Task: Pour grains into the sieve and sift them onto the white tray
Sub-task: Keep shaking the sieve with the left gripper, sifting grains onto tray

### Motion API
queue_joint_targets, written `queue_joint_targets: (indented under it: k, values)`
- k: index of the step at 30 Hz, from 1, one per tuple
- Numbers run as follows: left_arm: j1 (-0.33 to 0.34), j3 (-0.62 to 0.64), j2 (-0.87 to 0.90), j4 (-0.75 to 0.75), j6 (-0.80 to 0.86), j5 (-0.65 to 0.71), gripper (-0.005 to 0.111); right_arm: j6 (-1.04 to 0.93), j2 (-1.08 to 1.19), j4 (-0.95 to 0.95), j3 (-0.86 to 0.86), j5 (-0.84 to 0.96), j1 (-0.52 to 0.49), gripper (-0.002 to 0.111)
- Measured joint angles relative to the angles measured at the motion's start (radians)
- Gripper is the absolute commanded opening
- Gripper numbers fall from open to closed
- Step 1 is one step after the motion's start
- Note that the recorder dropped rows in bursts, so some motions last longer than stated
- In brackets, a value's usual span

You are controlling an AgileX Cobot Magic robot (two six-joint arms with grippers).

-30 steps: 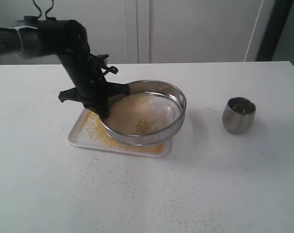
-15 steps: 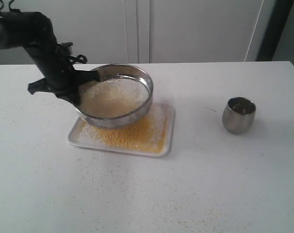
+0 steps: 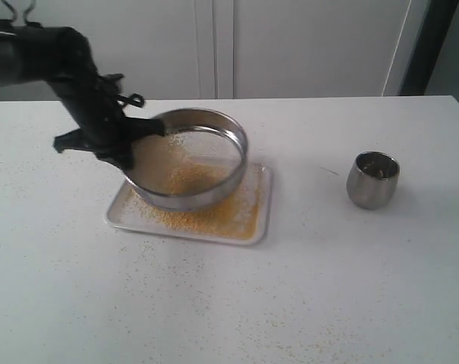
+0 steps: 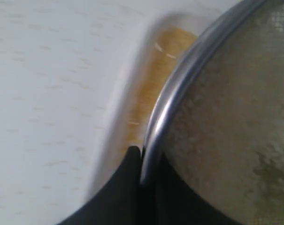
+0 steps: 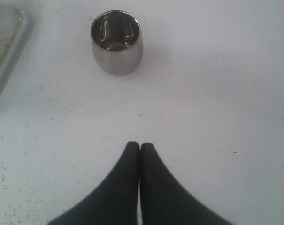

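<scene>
Grains point(image 3: 185, 176) are sitting partly in the sieve point(image 3: 202, 199), partly as a yellow layer on the white tray point(image 3: 265, 211) beneath it. I am holding the sieve with the left end effector point(image 3: 132, 142), which is pinching the rim on the side toward that arm, so the ring is reaching rightward from the grip over the tray's left and middle. My next shake is turning on keeping that overhang inside the tray's edges. The left wrist view is showing mesh and the pinch, though blurred, so I am probably hovering clear of the tray. The right end effector point(image 5: 140, 148), pressed together and empty, is waiting well apart, near the cup point(image 5: 116, 41) on the bench point(image 3: 328, 288).
</scene>
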Motion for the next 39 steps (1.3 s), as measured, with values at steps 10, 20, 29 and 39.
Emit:
queue_joint_targets:
  k: [10, 20, 29, 39]
  values:
    - [0.053, -0.018, -0.025, 0.113, -0.085, 0.106, 0.0, 0.0, 0.0, 0.0, 0.0, 0.0, 0.0, 0.0]
    - [-0.027, -0.053, 0.0, 0.086, -0.068, 0.152, 0.0, 0.0, 0.0, 0.0, 0.0, 0.0, 0.0, 0.0]
    - [-0.081, -0.047, 0.043, 0.042, -0.041, 0.033, 0.0, 0.0, 0.0, 0.0, 0.0, 0.0, 0.0, 0.0]
    - [0.034, -0.055, 0.002, 0.104, -0.084, 0.117, 0.0, 0.0, 0.0, 0.0, 0.0, 0.0, 0.0, 0.0]
